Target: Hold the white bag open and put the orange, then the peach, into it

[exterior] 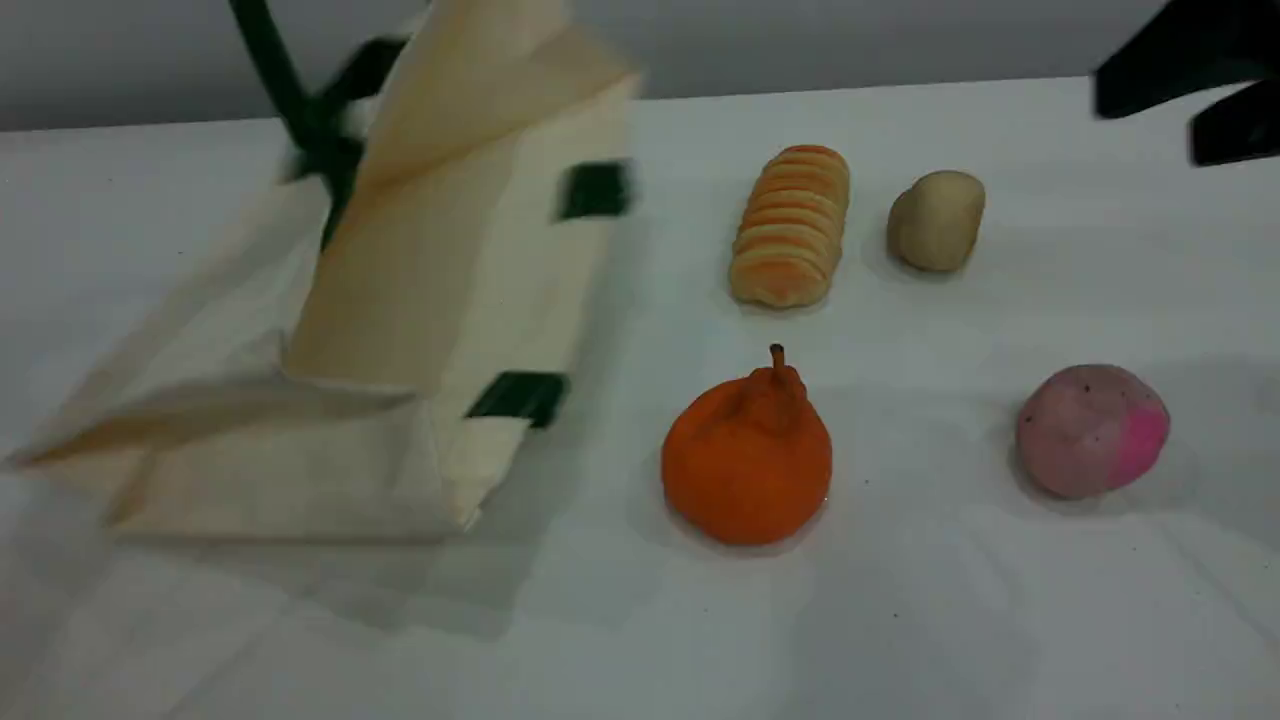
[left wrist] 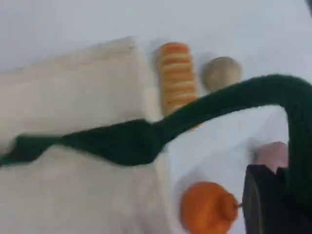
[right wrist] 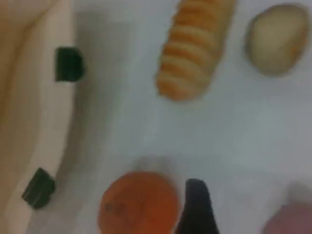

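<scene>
Bread loaf (exterior: 790,225): ridged, orange-tan, lying lengthwise.
Potato (exterior: 936,220): tan, near the loaf's right, apart.
Table (exterior: 900,600): white.

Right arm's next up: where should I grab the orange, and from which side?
Grip the orange across its wide round middle, below the knobby stem, coming straight down from above. It sits upright with bare table on its left and right, so both sides are free.

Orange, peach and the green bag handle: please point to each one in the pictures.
orange (exterior: 746,462), scene view, middle of its round body.
peach (exterior: 1090,430), scene view, middle of its pink skin.
green bag handle (left wrist: 219,105), left wrist view, on the rope itself.
</scene>
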